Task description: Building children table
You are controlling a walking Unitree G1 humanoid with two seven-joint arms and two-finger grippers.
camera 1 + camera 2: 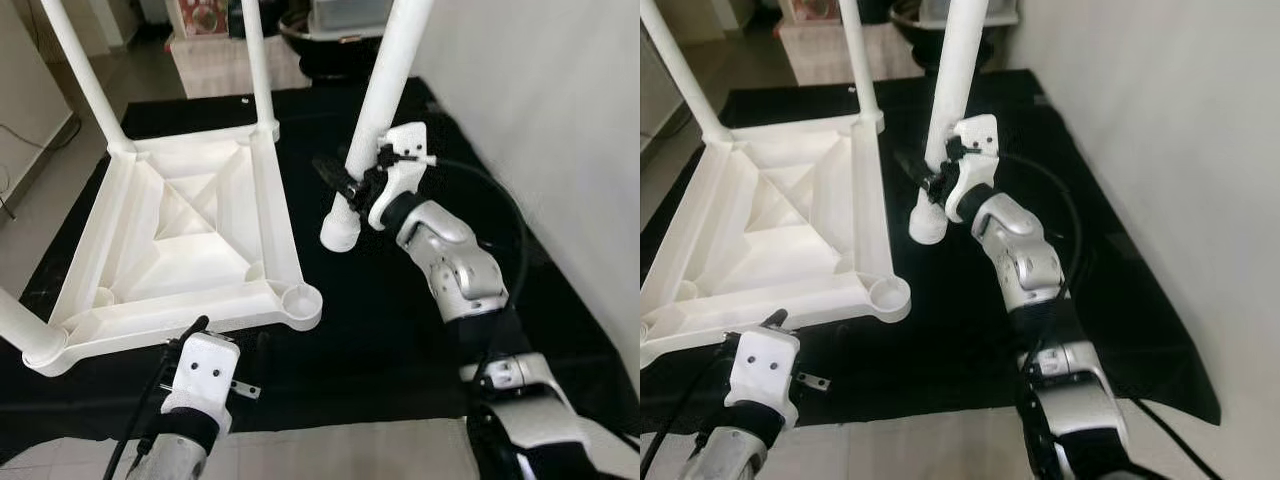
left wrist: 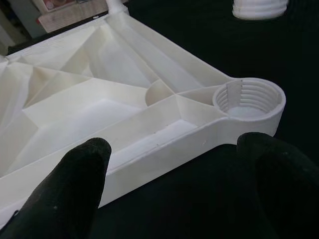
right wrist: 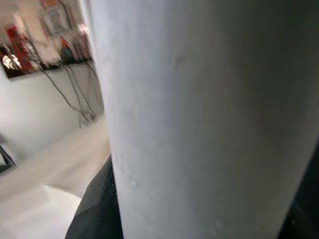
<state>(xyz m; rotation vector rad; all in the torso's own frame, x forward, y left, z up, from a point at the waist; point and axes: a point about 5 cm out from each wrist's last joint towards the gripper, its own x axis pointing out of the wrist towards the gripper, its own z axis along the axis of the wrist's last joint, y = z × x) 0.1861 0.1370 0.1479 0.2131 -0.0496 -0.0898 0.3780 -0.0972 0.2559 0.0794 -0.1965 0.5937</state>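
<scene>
Step in hand: fitting the last leg. The tabletop (image 1: 190, 240) lies upside down on a black cloth (image 1: 400, 320) on a table, with three legs already standing in its corners. The near right corner socket (image 1: 299, 298) is bare; the left wrist view shows threads inside it. The right tool (image 1: 362, 180) is clamped around the fourth leg (image 1: 385, 95) low on its shaft, holding it roughly upright with a slight tilt, threaded end (image 1: 340, 230) down, hanging above the cloth beside the tabletop's right edge, near the socket but not over it. The left tool (image 2: 174, 184) has its fingers spread wide with nothing between them, hovering just off the tabletop's near edge by the empty socket; probably placed to brace the top, though contact can't be confirmed from here. Next move calls for carrying the leg toward the robot and leftward until its end sits over the socket, straightening it to vertical, lowering it in, then twisting to catch the threads while the top is kept from sliding.
</scene>
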